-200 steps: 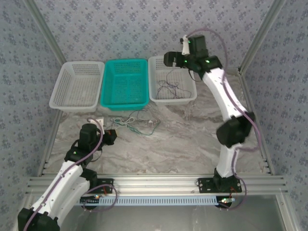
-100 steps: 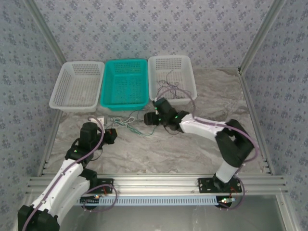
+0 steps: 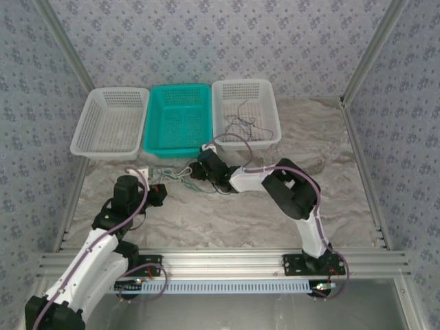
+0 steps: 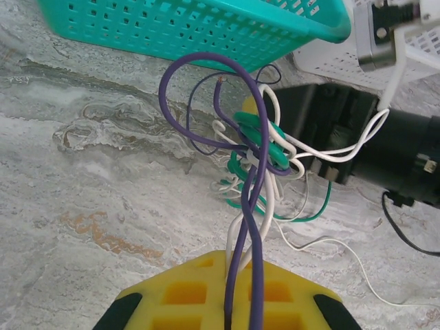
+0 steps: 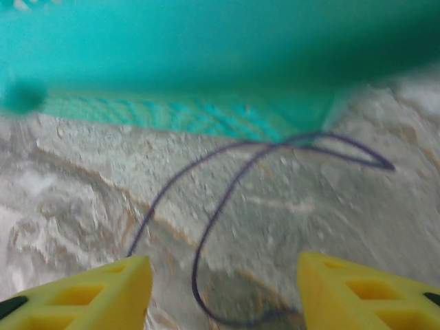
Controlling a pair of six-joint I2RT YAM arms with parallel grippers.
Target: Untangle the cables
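My left gripper (image 3: 160,193) sits low on the left of the marbled table (image 3: 227,220). On its wrist camera I see the yellow fingers (image 4: 180,292) pinched together on the cables (image 4: 256,146), with two dark purple strands running straight down between them. Just ahead, the cables bunch into a knot of purple loops, green coils and thin white strands. The knot hangs above the table close to the front wall of the teal basket (image 3: 175,147). To the right, my right gripper (image 3: 201,167) is down at the other side of the knot with its fingers spread wide, and a thin dark purple wire loops on the marble between them. Further right, more thin dark wire lies loose in the right-hand white basket (image 3: 273,113).
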